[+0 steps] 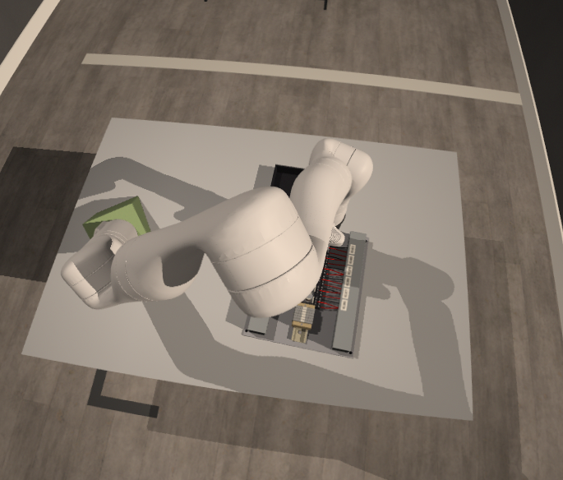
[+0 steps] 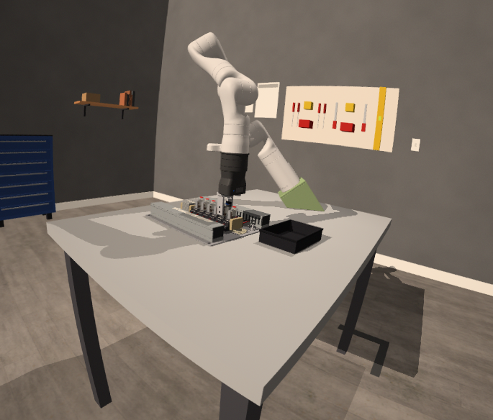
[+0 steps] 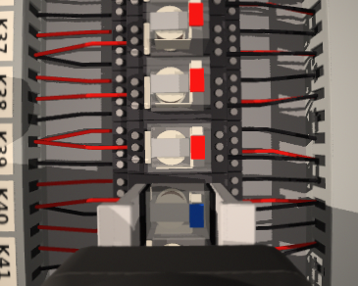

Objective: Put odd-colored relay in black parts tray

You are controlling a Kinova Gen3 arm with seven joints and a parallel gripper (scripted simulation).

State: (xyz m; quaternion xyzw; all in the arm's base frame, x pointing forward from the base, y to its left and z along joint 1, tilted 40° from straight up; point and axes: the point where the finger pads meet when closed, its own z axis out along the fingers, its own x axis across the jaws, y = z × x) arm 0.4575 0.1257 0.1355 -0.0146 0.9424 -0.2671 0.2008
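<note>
My gripper (image 3: 178, 205) (image 2: 225, 208) points down over the panel and is shut on the relay with the blue button (image 3: 169, 214), one finger on each side, beside the K40 label. I cannot tell how far this relay is out of its socket. Relays with red buttons (image 3: 171, 148) sit in the same row beside K37 to K39. Another relay is mostly hidden by the gripper body. The relay panel (image 1: 346, 330) (image 2: 187, 222) looks flat on the table. The black parts tray (image 2: 278, 239) (image 1: 288, 167) stands beside the panel's end, partly hidden by the arm in the top view.
Wires run along both sides of the relay row to grey ducts (image 3: 347, 122). A tan terminal block (image 1: 303, 315) stands on the panel rail. The green arm base (image 1: 125, 214) (image 2: 303, 198) stands at one end of the table. The arm spans over the panel.
</note>
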